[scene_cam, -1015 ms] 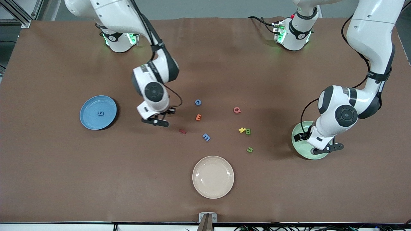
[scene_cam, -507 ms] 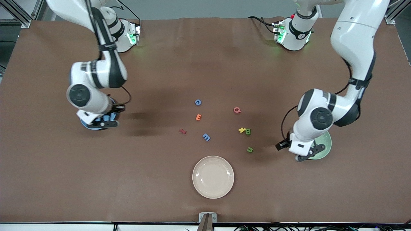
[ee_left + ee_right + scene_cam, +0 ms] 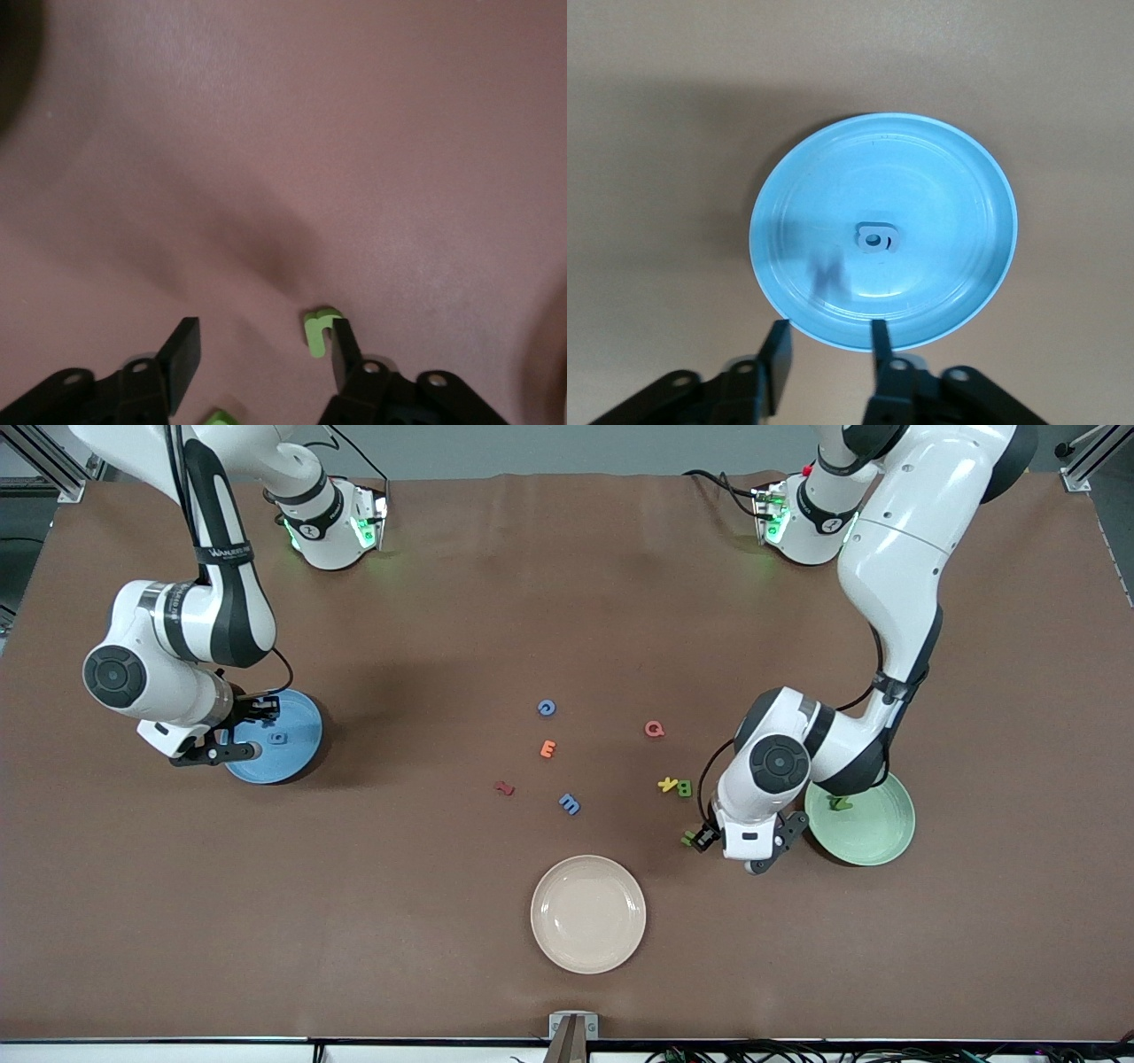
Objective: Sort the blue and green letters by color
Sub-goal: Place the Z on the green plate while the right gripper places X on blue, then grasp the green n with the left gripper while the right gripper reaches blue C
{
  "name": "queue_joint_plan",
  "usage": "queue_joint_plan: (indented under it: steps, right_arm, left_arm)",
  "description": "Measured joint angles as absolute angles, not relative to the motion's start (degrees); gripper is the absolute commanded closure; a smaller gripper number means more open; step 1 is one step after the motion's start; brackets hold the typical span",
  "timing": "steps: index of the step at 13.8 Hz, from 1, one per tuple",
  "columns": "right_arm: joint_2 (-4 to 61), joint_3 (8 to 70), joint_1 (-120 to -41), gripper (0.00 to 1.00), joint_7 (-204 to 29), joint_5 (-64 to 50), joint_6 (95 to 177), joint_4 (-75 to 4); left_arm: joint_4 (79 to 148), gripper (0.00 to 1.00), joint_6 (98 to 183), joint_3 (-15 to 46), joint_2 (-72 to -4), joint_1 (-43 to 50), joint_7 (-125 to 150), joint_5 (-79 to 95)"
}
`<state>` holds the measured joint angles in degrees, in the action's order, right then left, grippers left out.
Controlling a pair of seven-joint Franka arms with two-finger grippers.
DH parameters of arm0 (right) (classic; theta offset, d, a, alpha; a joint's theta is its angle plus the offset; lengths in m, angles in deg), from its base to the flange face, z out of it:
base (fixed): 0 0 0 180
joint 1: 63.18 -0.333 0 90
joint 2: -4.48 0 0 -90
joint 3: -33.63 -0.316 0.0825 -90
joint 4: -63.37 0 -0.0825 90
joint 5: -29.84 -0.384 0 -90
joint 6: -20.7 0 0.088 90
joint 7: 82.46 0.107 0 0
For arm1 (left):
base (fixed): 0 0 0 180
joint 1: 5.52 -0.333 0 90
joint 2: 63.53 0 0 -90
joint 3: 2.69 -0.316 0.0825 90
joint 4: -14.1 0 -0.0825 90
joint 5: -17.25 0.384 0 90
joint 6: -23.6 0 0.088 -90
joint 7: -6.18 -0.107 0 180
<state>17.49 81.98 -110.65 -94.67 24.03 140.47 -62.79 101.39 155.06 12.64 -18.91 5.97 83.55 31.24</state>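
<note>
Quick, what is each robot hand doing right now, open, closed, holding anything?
Left hand: open, empty, low over the table at the green u.
Right hand: open, above the blue plate's edge, holding nothing.

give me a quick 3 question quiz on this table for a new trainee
1. Which letter lies between the fingers of the left gripper? A: a green u. B: a blue m. C: a pink Q.
2. True or false: the right gripper is over the cream plate.
3. Fill in: ___ blue letters lie on the table off any plate.

Key
1. A: the green u lies beside one finger, and the fingers are apart.
2. False: it is over the rim of the blue plate, with its fingers apart and nothing between them.
3. Two: the blue c and the blue m.
</note>
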Motion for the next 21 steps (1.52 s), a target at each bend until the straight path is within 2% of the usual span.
queue_joint_plan:
  steps: [3, 7, 9, 13, 14, 15, 17, 18, 21]
  right_arm:
    - [17.3, 81.9, -111.1, 0.0, -94.6, 23.9, 140.4, -62.8]
    - [17.0, 81.4, -113.3, 0.0, -91.0, 20.5, 140.4, -62.8]
    - [16.8, 81.2, -117.6, 0.0, -84.2, 18.9, 140.7, -62.8]
    - [16.8, 80.7, -131.3, 0.0, -65.1, 16.9, 144.4, -62.9]
    - [16.8, 80.5, -134.6, 0.0, -60.8, 16.1, 146.1, -62.9]
    - [16.9, 80.5, -137.6, 0.0, -57.5, 14.7, 147.8, -63.0]
    - [18.1, 80.4, -142.3, 0.0, -53.4, 11.3, 151.4, -63.0]
    - [19.3, 80.3, -144.1, 0.0, -52.2, 9.7, 153.0, -63.0]
    - [25.2, 78.1, -147.8, 0.03, -49.9, 3.3, 157.2, -61.5]
  left_arm:
    - [100.0, 0.43, 155.1, 12.6, -17.4, 6.4, 88.2, 31.2]
    - [96.8, 0.43, 155.1, 12.4, -15.1, 8.3, 92.3, 31.2]
    - [95.6, 0.45, 155.1, 12.3, -14.0, 8.8, 93.1, 31.2]
    - [95.1, 0.52, 155.1, 12.0, -12.7, 8.9, 93.2, 31.2]
    - [95.1, 0.55, 155.1, 12.0, -12.4, 8.9, 93.2, 31.2]
    - [95.1, 0.65, 155.1, 11.9, -12.3, 8.9, 93.2, 31.2]
    - [94.9, 0.96, 155.1, 11.9, -12.3, 8.9, 93.2, 31.2]
    - [94.8, 1.0, 155.1, 11.9, -12.3, 8.9, 93.2, 31.3]
    - [94.1, 1.0, 153.8, 11.6, -13.0, 8.0, 91.3, 31.4]
